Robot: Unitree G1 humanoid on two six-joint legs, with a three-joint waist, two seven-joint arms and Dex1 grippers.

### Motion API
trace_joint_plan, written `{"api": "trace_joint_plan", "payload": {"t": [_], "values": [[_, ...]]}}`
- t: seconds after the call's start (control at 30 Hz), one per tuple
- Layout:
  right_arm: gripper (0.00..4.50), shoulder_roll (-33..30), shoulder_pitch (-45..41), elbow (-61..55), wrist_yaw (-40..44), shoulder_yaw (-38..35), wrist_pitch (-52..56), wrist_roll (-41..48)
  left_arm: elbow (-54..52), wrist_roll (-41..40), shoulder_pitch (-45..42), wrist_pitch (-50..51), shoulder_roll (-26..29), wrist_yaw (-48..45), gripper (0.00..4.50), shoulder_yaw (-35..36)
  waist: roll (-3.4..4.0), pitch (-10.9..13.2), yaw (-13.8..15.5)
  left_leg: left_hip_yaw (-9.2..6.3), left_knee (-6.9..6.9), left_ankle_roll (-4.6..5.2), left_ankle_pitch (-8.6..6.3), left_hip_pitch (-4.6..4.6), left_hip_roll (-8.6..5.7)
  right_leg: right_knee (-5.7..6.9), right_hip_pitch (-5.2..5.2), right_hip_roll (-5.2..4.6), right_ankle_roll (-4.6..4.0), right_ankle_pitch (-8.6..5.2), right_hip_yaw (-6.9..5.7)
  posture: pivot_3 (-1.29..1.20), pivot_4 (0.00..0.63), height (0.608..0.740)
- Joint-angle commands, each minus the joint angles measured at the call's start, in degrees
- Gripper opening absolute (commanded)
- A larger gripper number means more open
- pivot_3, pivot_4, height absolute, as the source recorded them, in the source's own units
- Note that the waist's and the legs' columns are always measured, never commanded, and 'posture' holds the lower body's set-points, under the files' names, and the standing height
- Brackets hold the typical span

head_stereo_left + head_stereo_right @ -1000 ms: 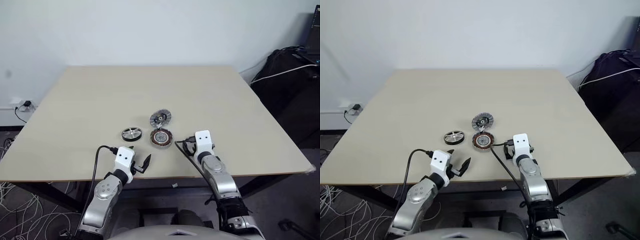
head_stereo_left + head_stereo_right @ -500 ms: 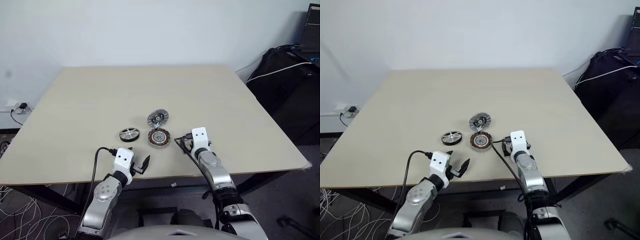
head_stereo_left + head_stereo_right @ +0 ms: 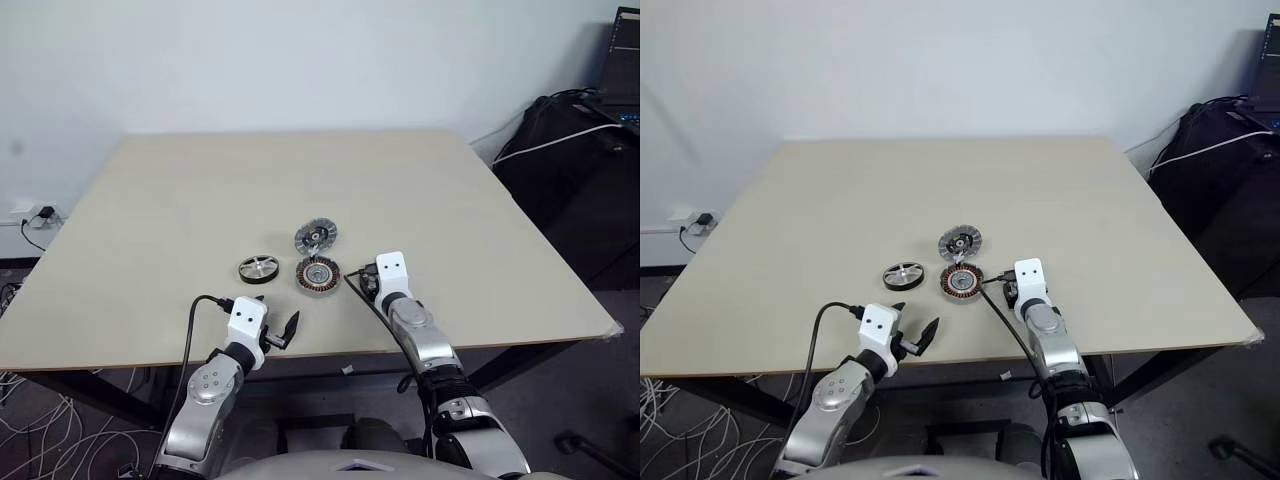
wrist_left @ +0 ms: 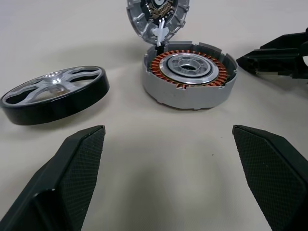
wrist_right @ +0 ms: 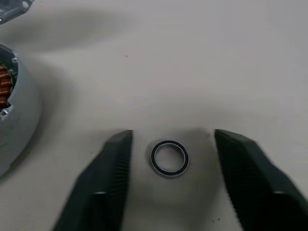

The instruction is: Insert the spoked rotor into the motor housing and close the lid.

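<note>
Right arm has pushed forward since a second ago; its white wrist block now sits closer to the motor housing (image 3: 318, 275), just right of frame centre. Left arm unchanged.

Right gripper (image 5: 168, 161): jaws partly drawn in, straddling a small washer ring (image 5: 168, 158) lying flat on the table (image 3: 200, 190). Neither finger touches the ring yet; nothing held. Fingers angle down toward the tabletop, forearm running up from the lower right of the head view.

Left gripper (image 4: 168, 139): jaws wide, empty, hovering low near the table's front edge, lower left of the head view, pointed at the parts.

Parts layout, centre of frame:
- Spoked rotor (image 3: 259, 268) lies flat, left of the housing, apart from it.
- Housing sits open side up, copper windings exposed, so the rotor could drop straight in.
- Lid (image 3: 316, 237) just behind the housing; in the left wrist view it stands tilted up against the housing's far rim, seemingly joined there.

Judgement: the ring lies beside the housing on the right arm's side, and the closing jaws suggest it is being picked up first. Rotor not inserted, lid not closed.
</note>
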Motion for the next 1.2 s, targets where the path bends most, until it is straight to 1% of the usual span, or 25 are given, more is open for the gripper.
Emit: {"api": "trace_joint_plan", "payload": {"t": [0.03,0.07,0.1,0.13,0.2,0.53,0.63,0.77,0.93,1.0,1.2], "values": [[1.62,-0.15,-1.01,-1.35,-0.36,-1.04,-0.59,0.47,-2.79,-0.12,-0.54,-1.40,-0.34,0.25,4.50,0.11,0.00,0.00,-0.04,0.01,0.00,0.00,0.00,0.00,0.00,0.00,0.00,0.00,0.00,0.00,0.02,0.00,0.000,0.740],[1.36,-0.08,-0.75,-1.75,-0.35,-1.09,-0.48,0.50,-2.75,-0.13,-0.57,-1.41,-0.34,0.24,4.50,0.11,0.00,0.00,-0.06,0.02,-0.01,0.00,0.00,-0.01,0.00,0.00,0.00,0.00,0.00,0.00,0.02,0.00,0.000,0.740],[0.94,-0.03,-0.58,-2.02,-0.33,-1.13,-0.40,0.51,-2.72,-0.14,-0.59,-1.42,-0.35,0.23,4.50,0.11,0.01,0.00,-0.07,0.02,-0.01,0.00,0.00,-0.01,0.00,0.01,0.00,0.00,0.00,0.00,0.02,0.00,0.000,0.740],[0.61,0.04,-0.32,-2.42,-0.32,-1.13,-0.30,0.53,-2.67,-0.15,-0.64,-1.44,-0.34,0.19,4.50,0.11,0.01,0.00,-0.06,0.02,-0.01,0.00,0.00,-0.01,0.00,0.01,0.00,0.00,0.00,0.00,0.02,0.00,0.000,0.740],[0.05,0.17,0.26,-3.34,-0.28,-1.06,-0.05,0.55,-2.57,-0.19,-0.72,-1.45,-0.34,0.11,4.50,0.11,0.02,-0.01,0.03,0.01,-0.01,0.00,0.00,0.00,0.01,0.02,0.00,0.00,0.00,0.00,0.02,0.00,0.000,0.740],[0.02,1.00,2.96,-7.65,0.73,-0.70,0.74,1.46,-2.17,-0.38,-1.17,-1.29,-0.23,-0.39,4.50,0.06,0.02,-0.01,-0.01,0.01,-0.01,0.00,0.00,0.00,0.01,0.01,-0.06,-0.04,0.00,0.00,0.01,0.00,0.000,0.740],[0.02,1.06,3.52,-10.54,3.24,-0.24,-0.07,2.79,-2.09,-0.43,-1.21,-1.24,-0.16,-0.57,4.50,0.02,0.04,0.01,-0.01,0.01,-0.01,0.00,0.00,-0.01,0.01,0.01,-0.07,-0.05,0.00,0.00,0.02,0.00,0.000,0.740],[0.86,0.85,3.66,-12.45,4.38,0.36,-0.16,2.62,-2.08,-0.44,-1.20,-1.20,-0.15,-0.69,4.50,-0.05,0.04,0.01,-0.01,0.01,-0.01,0.00,0.00,0.00,0.01,0.00,-0.14,-0.05,0.00,0.00,0.01,0.00,0.000,0.740],[2.54,0.77,2.86,-11.48,2.44,0.46,0.78,1.02,-2.01,-0.42,-1.16,-1.25,-0.26,-0.69,4.50,-0.04,0.04,0.01,0.06,0.00,-0.01,0.00,0.00,0.00,0.01,0.00,-0.21,-0.06,0.00,0.00,-0.01,0.00,0.000,0.740],[3.11,0.42,2.22,-10.18,1.48,0.77,1.83,-0.12,-1.96,-0.40,-1.18,-1.28,-0.34,-0.62,4.50,-0.02,0.04,0.01,0.05,0.01,-0.01,0.00,0.00,0.00,0.01,-0.01,-0.20,-0.07,0.00,0.00,0.00,0.00,0.000,0.740],[3.11,0.92,-0.11,-5.41,0.93,-2.59,3.39,2.45,-1.89,-0.32,-1.22,-1.40,-0.50,-0.34,4.50,0.06,0.04,0.01,0.04,0.01,-0.01,0.00,0.00,-0.01,0.01,0.00,-0.18,-0.07,-0.01,0.00,0.00,0.00,0.000,0.740]]}}
